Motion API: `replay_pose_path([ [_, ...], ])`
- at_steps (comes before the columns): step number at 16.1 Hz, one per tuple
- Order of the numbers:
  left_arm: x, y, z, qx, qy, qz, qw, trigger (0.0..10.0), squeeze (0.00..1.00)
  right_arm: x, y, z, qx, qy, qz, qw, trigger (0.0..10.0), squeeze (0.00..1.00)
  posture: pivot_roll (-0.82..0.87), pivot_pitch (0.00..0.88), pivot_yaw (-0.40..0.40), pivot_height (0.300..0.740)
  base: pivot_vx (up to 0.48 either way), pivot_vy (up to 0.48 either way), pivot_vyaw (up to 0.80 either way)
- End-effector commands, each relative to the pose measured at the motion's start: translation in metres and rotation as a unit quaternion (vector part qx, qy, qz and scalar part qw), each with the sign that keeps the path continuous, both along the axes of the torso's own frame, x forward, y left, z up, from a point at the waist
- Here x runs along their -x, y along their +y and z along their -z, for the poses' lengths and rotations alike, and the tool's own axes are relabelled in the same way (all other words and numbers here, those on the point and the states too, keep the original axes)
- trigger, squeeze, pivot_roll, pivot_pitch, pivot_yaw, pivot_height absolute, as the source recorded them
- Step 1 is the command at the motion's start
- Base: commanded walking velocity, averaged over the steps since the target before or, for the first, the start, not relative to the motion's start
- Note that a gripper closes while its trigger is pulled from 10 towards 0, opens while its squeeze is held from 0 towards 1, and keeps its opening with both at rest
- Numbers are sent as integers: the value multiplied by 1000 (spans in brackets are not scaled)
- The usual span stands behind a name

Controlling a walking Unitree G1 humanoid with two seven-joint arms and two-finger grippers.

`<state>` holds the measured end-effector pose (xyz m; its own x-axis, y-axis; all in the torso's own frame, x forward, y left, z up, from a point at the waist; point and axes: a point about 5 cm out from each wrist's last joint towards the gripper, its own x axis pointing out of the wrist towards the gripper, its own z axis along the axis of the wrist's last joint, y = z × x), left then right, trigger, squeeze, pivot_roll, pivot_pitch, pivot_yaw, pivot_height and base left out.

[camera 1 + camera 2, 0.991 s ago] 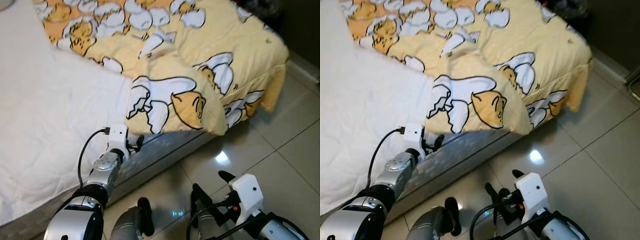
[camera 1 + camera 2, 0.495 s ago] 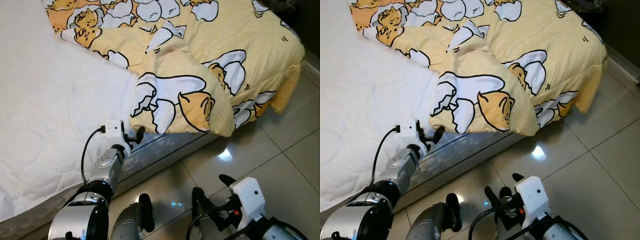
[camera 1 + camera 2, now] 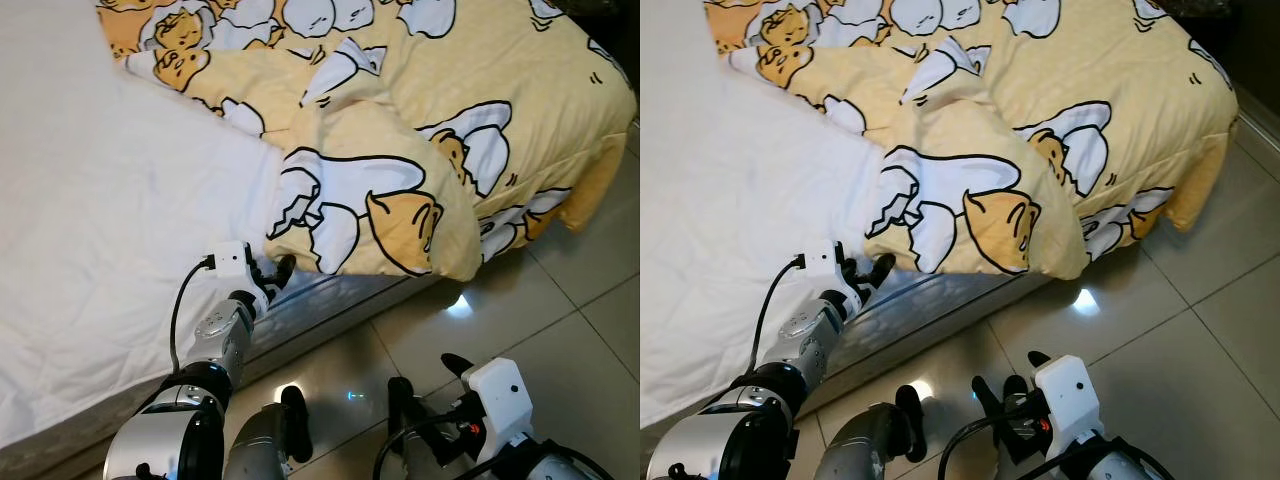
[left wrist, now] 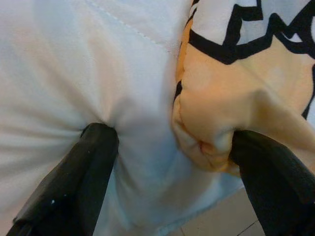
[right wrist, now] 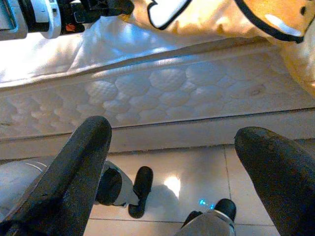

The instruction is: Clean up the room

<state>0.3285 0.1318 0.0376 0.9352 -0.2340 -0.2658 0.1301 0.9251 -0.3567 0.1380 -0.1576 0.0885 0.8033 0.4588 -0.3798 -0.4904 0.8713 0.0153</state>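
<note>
A yellow blanket (image 3: 400,130) printed with white-and-orange cartoon figures lies rumpled over the right part of a bed with a white sheet (image 3: 110,220). Its folded corner (image 3: 330,225) hangs at the bed's near edge. My left gripper (image 3: 270,272) is at that edge, open, one finger (image 4: 83,172) pressed into the white sheet and the other finger (image 4: 275,177) against the blanket's bunched hem (image 4: 206,137). My right gripper (image 3: 425,385) hangs low over the tiled floor, open, holding nothing.
The mattress side (image 5: 187,93) runs along glossy beige floor tiles (image 3: 560,300). My own feet (image 5: 140,189) stand on the tiles close to the bed. A dark wall base borders the floor at far right (image 3: 1255,110).
The camera has shifted, so the bed sits differently in the picture. My left gripper has stayed at the blanket's corner on the bed edge. The right gripper remains low.
</note>
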Motion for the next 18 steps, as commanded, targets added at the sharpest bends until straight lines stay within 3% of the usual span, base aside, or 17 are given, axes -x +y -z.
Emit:
replay_pose_path([
  [1,-1,-7,-2,7,-8,18,1000,0,0,4,4,1,-11,10,-2,1000,10000,0,-347,338,153,740,0,0,0],
  [3,1,-17,-3,24,-18,37,999,0,0,5,5,2,-12,13,1,1000,10000,0,-341,336,163,740,0,0,0],
  [10,18,-28,11,40,-8,58,997,0,0,3,11,6,-18,16,1,1000,10000,0,-314,332,178,740,0,0,0],
  [11,21,-26,15,28,-1,57,998,0,0,2,11,7,-17,15,0,1000,10000,0,-311,325,181,740,0,0,0],
  [12,28,-19,24,-25,13,57,998,0,0,0,11,8,-17,15,0,1000,10000,0,-305,316,184,740,0,0,0],
  [13,31,-15,28,-60,21,58,996,6706,0,0,11,8,-17,16,0,1000,10000,0,-305,316,184,740,0,0,0],
  [14,35,-10,31,-104,18,61,993,10000,0,-1,12,9,-17,15,-1,1000,10000,0,-304,311,185,740,0,0,0],
  [15,35,-7,31,-117,12,59,991,10000,0,-1,12,9,-18,15,-1,1000,10000,0,-302,307,186,740,0,0,0],
  [16,35,-3,28,-126,-2,51,991,10000,667,-2,12,9,-18,14,-2,1000,10000,0,-302,307,186,740,0,0,0],
  [17,34,0,25,-132,-16,46,990,10000,1000,-2,12,9,-18,14,-2,1000,10000,0,-300,301,187,740,0,0,0],
  [18,31,4,18,-140,-45,38,988,10000,1000,-2,12,10,-17,14,-1,1000,10000,0,-300,291,187,740,0,0,0],
])
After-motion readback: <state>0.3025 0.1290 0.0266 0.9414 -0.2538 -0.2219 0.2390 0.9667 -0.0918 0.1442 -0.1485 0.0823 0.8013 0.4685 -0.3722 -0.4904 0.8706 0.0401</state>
